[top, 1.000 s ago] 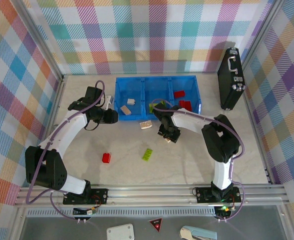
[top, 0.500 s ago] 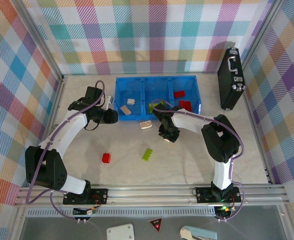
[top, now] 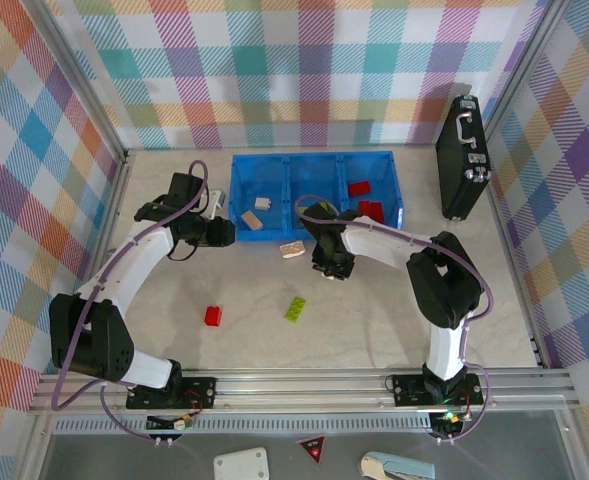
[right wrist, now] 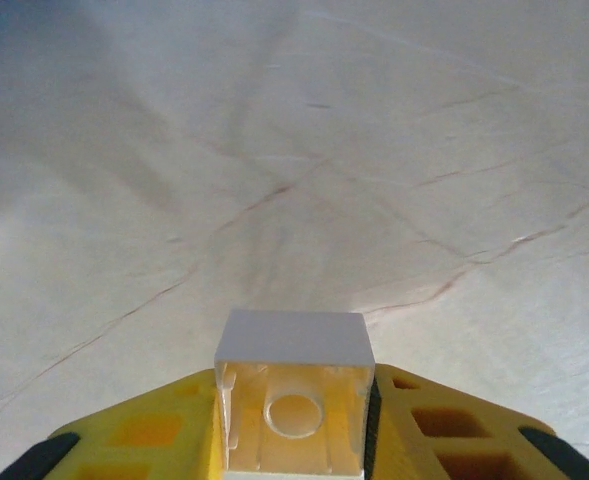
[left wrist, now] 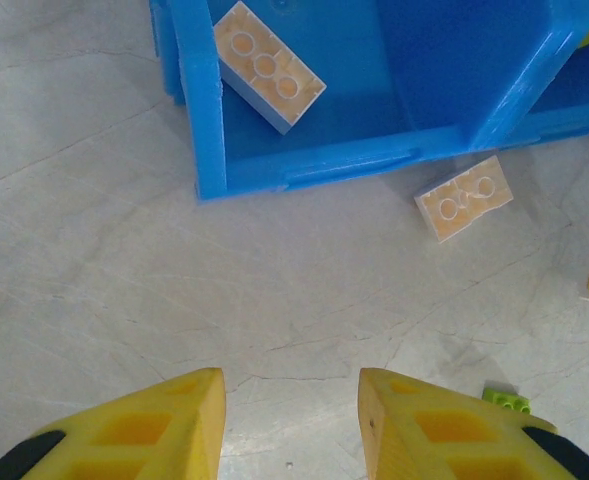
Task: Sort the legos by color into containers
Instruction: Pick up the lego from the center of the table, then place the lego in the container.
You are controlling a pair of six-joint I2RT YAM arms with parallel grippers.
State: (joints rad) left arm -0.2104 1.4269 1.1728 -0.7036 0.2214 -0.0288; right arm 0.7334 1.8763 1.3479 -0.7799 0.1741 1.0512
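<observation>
Right claw [right wrist: 294,415]: clamped on a held brick [right wrist: 292,345], pale beige, hollow side facing the wrist camera. It looks lifted off the tabletop [right wrist: 394,150]. In the top view the claw sits just in front of the bin [top: 314,160].
Left claw [left wrist: 292,385]: fingers apart, nothing between them, over bare tabletop near the bin's left front corner.
Bin: blue, three compartments in a row, at the far side.
Beige count: four. Two are in the left compartment [top: 256,212], one loose beige brick [top: 292,249] lies just outside the front wall, and one is held.
Red count: three. Two are in the right compartment [top: 365,198], one loose red brick [top: 214,315] is well apart from the bin.
Green count: one loose green brick [top: 295,309]. There may be another in the middle compartment, mostly hidden by the right arm, can't confirm.
Handling: light, rigid, smooth plastic, probably slick under the pads. Not fragile, may bounce if dropped.
Grip spot: across the two long flat sides at mid-length, not on the studs or a corner, or it could pivot.
Step guess: held brick likely goes to the left compartment with the other beige.
</observation>
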